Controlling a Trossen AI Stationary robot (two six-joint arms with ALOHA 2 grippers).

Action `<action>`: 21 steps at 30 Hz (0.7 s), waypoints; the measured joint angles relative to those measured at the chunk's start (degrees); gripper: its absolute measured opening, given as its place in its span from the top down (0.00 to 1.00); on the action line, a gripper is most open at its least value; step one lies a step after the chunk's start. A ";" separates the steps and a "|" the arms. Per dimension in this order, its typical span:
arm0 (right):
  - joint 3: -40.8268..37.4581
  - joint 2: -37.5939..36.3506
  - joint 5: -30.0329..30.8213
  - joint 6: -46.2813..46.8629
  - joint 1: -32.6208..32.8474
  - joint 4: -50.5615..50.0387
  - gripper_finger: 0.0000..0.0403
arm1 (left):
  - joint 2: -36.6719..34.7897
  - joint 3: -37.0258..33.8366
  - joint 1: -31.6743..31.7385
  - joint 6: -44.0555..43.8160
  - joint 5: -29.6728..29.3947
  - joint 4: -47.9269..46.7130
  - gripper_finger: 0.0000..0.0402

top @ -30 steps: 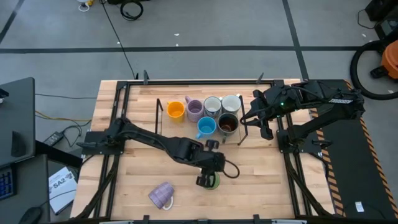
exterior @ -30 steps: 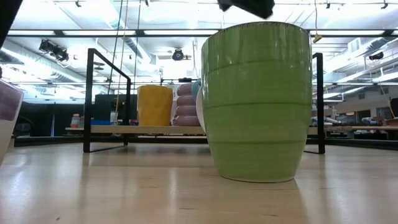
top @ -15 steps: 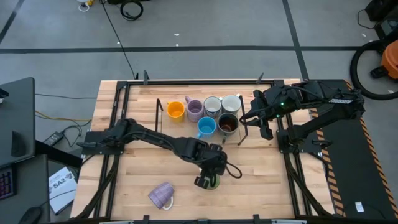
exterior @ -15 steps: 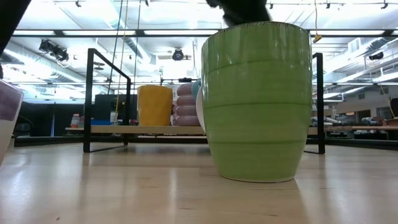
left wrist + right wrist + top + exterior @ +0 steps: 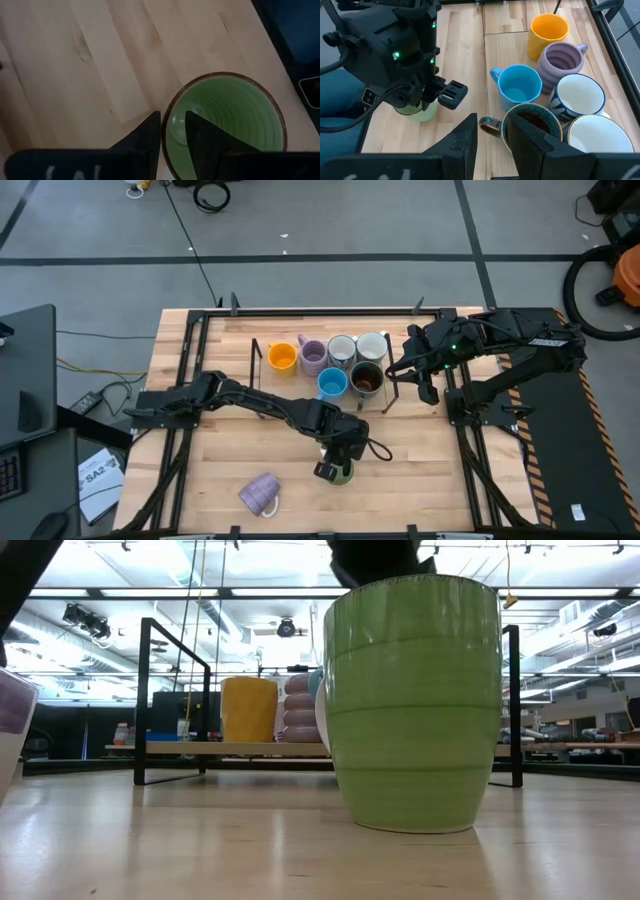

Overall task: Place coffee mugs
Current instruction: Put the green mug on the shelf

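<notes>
The green mug [image 5: 344,473] [image 5: 415,705] stands upright on its base on the table. My left gripper [image 5: 331,469] [image 5: 172,131] is open and points down at the mug's left rim, one finger inside and one outside. Six mugs stand on the rack: orange [image 5: 282,357], lilac [image 5: 313,356], white with blue pattern [image 5: 342,350], pale [image 5: 372,346], bright blue [image 5: 332,384] and dark glazed [image 5: 367,379]. A second lilac mug [image 5: 260,494] lies on its side near the table's near edge. My right gripper [image 5: 410,370] [image 5: 492,125] waits, open, right of the rack. My left gripper comes from above, pointing down, and straddles the green mug's rim [image 5: 164,116] on its left side. One finger [image 5: 202,142] is inside the mug and one [image 5: 145,140] outside. Whether either finger touches the wall, I cannot tell. The mug stands upright on the table.
The rack's black frame posts [image 5: 146,700] [image 5: 387,398] rise around the standing mugs at the far middle of the table. Bare wood lies between the rack and the green mug. Black rails [image 5: 180,430] run along the table's left and right sides.
My left gripper has come down over the green mug and shifted slightly toward the table's right and near edge, so that its fingers now stand astride the rim. The green mug has stayed where it was.
</notes>
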 joint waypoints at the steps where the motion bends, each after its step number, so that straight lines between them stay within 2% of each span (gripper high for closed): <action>1: 0.00 0.02 0.00 -0.02 0.02 0.00 0.72 | 0.05 0.00 0.09 -0.02 0.01 -0.30 0.76; 7: 0.00 0.00 0.00 -0.02 0.00 0.02 0.72 | 0.11 -0.02 0.59 0.82 -0.23 -0.53 0.77; 14: 0.00 0.01 0.01 -0.02 0.02 0.02 0.72 | 0.11 -0.06 0.77 0.74 -0.68 -2.71 0.85; 21: -0.01 0.01 0.02 -0.02 0.02 0.00 0.72 | 0.09 -0.03 0.49 -4.49 -5.43 -5.59 0.93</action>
